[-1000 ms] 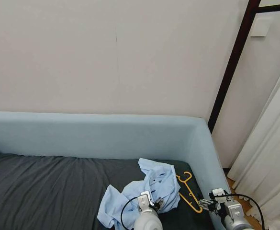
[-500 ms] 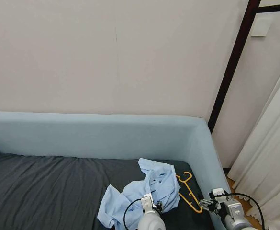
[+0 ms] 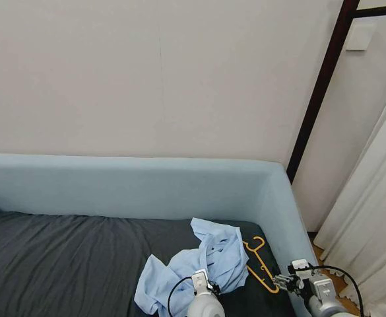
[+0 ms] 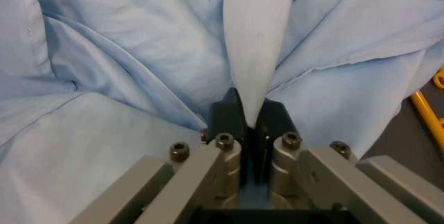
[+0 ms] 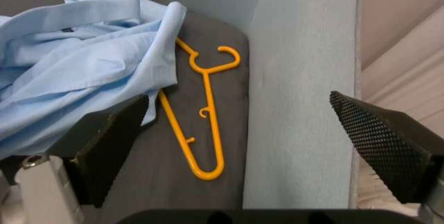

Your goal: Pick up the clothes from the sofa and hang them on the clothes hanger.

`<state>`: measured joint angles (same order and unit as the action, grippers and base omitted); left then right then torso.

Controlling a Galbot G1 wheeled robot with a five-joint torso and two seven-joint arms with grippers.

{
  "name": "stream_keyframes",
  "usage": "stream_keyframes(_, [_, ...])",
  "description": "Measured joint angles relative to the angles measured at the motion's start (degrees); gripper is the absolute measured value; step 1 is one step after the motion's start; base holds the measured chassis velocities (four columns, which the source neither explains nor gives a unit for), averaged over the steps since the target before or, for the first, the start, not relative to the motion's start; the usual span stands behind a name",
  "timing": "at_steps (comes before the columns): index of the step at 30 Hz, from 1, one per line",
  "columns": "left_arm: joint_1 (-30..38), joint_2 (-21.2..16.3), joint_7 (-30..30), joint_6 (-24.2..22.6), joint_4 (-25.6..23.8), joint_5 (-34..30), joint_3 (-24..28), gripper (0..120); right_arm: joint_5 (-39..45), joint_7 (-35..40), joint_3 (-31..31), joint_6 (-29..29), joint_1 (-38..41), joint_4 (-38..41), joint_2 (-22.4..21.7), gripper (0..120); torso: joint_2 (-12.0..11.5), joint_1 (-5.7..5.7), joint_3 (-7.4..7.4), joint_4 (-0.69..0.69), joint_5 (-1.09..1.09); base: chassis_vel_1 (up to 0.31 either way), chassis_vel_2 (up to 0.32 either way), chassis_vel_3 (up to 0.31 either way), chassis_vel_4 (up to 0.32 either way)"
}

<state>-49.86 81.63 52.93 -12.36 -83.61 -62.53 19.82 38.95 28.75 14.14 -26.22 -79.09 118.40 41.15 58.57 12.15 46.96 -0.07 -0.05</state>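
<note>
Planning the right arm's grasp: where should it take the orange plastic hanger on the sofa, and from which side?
From above, on the bare straight bar of the orange plastic hanger nearest the pale blue sofa armrest: it lies flat on the dark cushion, and the light blue shirt overlaps its other side.

The shirt (image 3: 206, 254) was thin, creased, matt cloth. The hanger (image 5: 212, 116) was smooth, glossy plastic, and the sofa (image 3: 113, 185) was covered in matt fabric.

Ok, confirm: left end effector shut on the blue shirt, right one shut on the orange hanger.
No: the right wrist view shows the right end effector open, clear of the orange hanger. The left end effector is shut on the blue shirt.
</note>
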Motion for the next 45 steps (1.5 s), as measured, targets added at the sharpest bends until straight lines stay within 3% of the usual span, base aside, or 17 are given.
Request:
stream_keyframes(8, [-1.27,-3.35,0.28,-0.59,-4.47,0.34,-0.3,0,-0.31,0.0,-1.95,0.04,1.76,-0.33,-0.09,100,0.0,0.0,0.0,-0.01,0.0,0.0,0.0,0.0,0.0])
stream_keyframes(17, [-8.91,-12.13,0.3,-1.64,-17.45,1.84,-4.91,0,-2.81,-0.84,-7.38,1.13,8.26,-2.45,-0.25,100,0.0,0.0,0.0,0.0,-0.01,0.0,0.0,0.0,0.0])
stream_keyframes(21, [-13.47,-18.13,0.16,-2.23,-24.58,2.08,-6.52,0,-3.99,-1.21,-9.4,1.65,11.18,-3.37,-0.36,100,0.01,-0.01,0.0,0.02,-0.01,0.0,0.0,0.0,0.0])
stream_keyframes(23, [-14.08,-19.03,0.08,-2.3,-25.38,2.04,-6.62,0,-4.05,-1.23,-9.41,1.65,11.32,-3.38,-0.42,100,0.01,0.0,0.0,-0.01,-0.01,0.0,0.0,0.0,0.0])
stream_keyframes(27, [-20.11,-26.22,-0.94,-2.86,-30.69,2.08,-8.5,0,-8.99,-4.49,-9.43,4.21,12.24,-4.74,-2.28,100,0.01,-0.01,0.0,0.0,-0.01,0.0,0.0,0.0,0.0])
stream_keyframes(28, [-20.11,-26.22,-0.94,-2.86,-30.69,2.08,-8.5,0,-8.99,-4.49,-9.43,4.21,12.24,-4.74,-2.28,100,0.01,-0.01,0.0,0.0,-0.01,0.0,0.0,0.0,0.0])
stream_keyframes(33, [-24.37,-29.25,-1.77,-3.03,-32.62,2.55,-11.05,0,-18.43,-11.62,-11.47,10.97,14.45,-8.81,-4.66,100,0.01,-0.01,0.0,-0.02,-0.01,0.0,0.0,0.0,0.0])
stream_keyframes(36, [-26.41,-29.48,-2.12,-2.97,-32.71,3.1,-13.21,0,-26.2,-18.47,-16.04,17.65,18.6,-13.89,-5.77,100,0.01,-0.01,0.0,0.01,0.01,0.0,0.0,0.0,0.0])
stream_keyframes(38, [-26.64,-29.45,-2.13,-2.97,-32.73,3.15,-13.5,0,-27.47,-19.4,-16.83,18.75,19.32,-14.73,-5.87,100,0.01,-0.01,0.0,0.01,0.0,0.0,0.0,0.0,0.0])
stream_keyframes(41, [-27.53,-28.61,-2.21,-2.92,-32.92,3.65,-14.7,0,-39.2,-26.1,-25.5,28.91,27.54,-22.55,-4.75,100,0.01,-0.01,0.0,-0.03,0.03,0.0,0.0,0.0,0.0])
stream_keyframes(45, [-27.86,-27.91,-2.22,-2.91,-32.93,4.22,-14.95,0,-46.33,-28.44,-31.99,34.33,36.06,-28.44,-1.85,100,0.01,-0.01,0.0,0.02,-0.04,0.0,0.0,0.0,0.0])
